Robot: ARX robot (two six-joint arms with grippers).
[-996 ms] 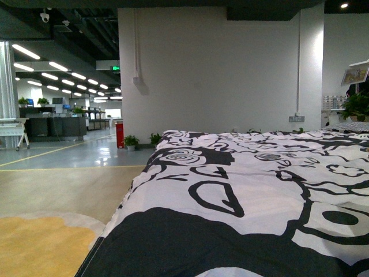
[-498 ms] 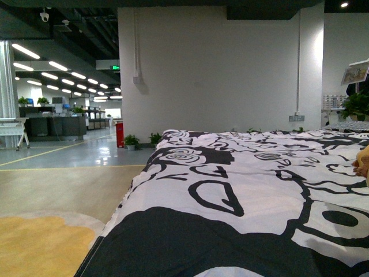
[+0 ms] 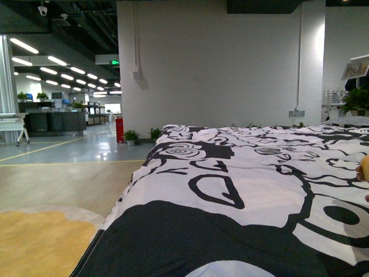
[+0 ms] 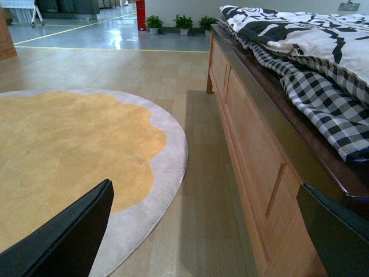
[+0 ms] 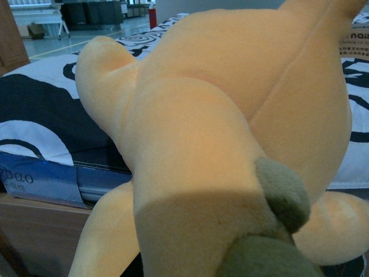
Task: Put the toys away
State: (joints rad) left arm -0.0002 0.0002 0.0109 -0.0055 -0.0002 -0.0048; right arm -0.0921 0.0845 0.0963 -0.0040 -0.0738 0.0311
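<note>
Soft, rounded orange-yellow plush point(image 5: 219, 115) fills the right wrist view and peeks in at 3 o'clock over the black-and-white cloth surface point(image 3: 242, 190). The left claw point(image 4: 203, 193) is spread open; the right claw is hidden.

A wooden bed point(image 4: 253, 144) was covered by a black and white patterned quilt point(image 3: 242, 196). A black and white checked sheet point(image 4: 323, 98) was seen under the quilt at the bed's side. A round yellow rug with a grey edge point(image 4: 69, 156) was laid on the wooden floor point(image 4: 196, 173) beside the bed.
</note>
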